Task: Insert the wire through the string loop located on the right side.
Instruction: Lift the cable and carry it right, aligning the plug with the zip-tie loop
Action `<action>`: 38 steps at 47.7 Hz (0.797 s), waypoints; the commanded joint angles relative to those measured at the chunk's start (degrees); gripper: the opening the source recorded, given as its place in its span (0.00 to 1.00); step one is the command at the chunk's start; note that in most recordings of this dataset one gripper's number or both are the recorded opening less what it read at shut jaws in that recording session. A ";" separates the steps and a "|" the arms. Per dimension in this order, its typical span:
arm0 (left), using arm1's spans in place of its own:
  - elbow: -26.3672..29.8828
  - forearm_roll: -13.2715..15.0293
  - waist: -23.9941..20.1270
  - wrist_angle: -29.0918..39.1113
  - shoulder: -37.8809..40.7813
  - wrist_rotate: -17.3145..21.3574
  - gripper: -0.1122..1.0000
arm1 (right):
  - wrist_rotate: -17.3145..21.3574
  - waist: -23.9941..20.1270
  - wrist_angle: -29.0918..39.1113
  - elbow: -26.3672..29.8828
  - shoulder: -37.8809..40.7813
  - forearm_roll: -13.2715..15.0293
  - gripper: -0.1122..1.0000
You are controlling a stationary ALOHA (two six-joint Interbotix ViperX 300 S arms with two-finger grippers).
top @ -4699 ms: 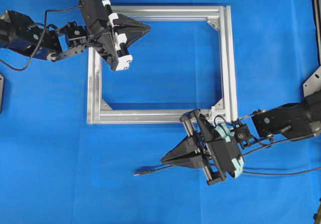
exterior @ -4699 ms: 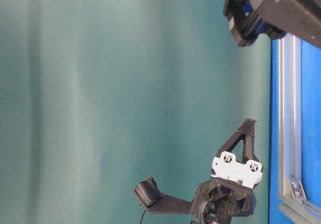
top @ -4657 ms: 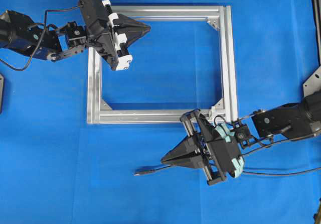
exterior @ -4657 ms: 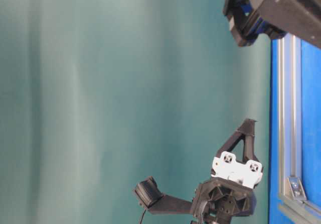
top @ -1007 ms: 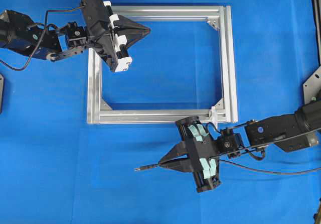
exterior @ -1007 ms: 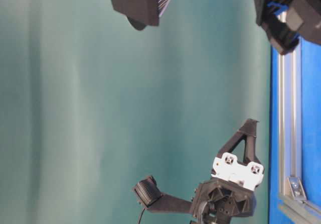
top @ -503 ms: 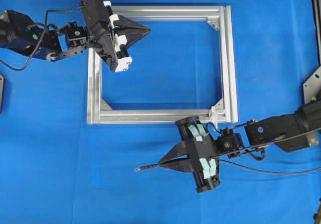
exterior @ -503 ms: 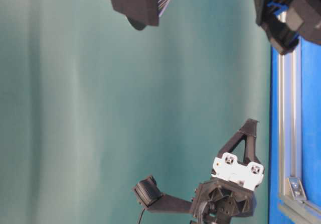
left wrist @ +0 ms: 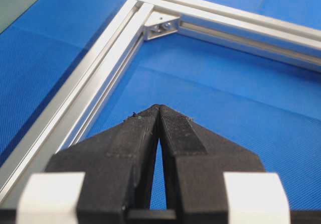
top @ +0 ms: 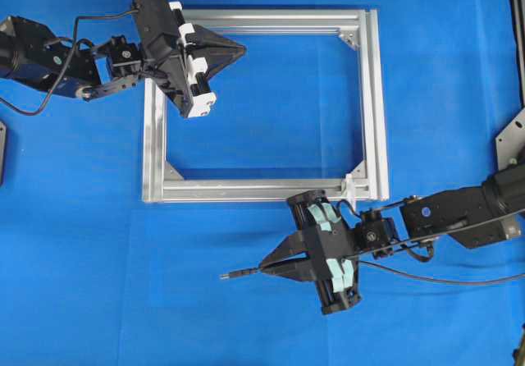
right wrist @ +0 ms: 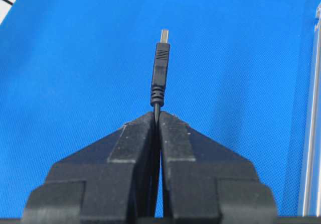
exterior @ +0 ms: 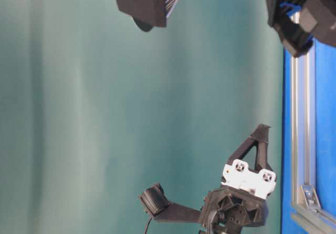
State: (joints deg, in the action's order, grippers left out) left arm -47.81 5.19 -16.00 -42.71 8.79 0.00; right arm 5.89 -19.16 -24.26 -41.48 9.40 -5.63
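The wire's plug end [top: 235, 275] sticks out leftward from my right gripper [top: 264, 267], which is shut on the wire in front of the silver frame [top: 246, 189]. In the right wrist view the plug [right wrist: 160, 68] stands straight out of the closed tips of that gripper [right wrist: 156, 114] above blue cloth. The string loop [top: 349, 185], small and white, pokes up at the frame's front right corner, behind and to the right of that gripper. My left gripper [top: 243, 48] hovers shut and empty over the frame's back left corner, its tips [left wrist: 159, 107] pressed together.
The wire's slack [top: 447, 281] trails right across the blue cloth under the right arm [top: 459, 214]. A corner bracket [left wrist: 161, 27] sits ahead of the left gripper. The frame's bar [right wrist: 312, 133] runs along the right edge of the right wrist view.
Since 4.7 s ago the right gripper has rolled onto its side and shifted slightly forward and left, the plug now in line with its tips. Nothing moved over the last second.
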 commanded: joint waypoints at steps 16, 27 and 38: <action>0.53 -0.18 -0.09 -0.26 -2.11 0.00 0.10 | -0.09 0.00 -0.26 1.05 -1.76 0.00 0.06; 0.62 -0.18 -0.09 -0.26 -2.11 -0.09 0.10 | 0.00 0.09 -0.09 0.62 -2.02 0.09 0.07; 0.70 -0.18 -0.18 -0.26 -2.20 0.00 0.10 | 0.44 -0.18 -0.35 -3.60 -4.66 -0.44 0.07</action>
State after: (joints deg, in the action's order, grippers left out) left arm -47.81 5.19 -16.00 -42.71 8.70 0.00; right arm 6.24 -19.16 -24.17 -44.21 7.56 -5.71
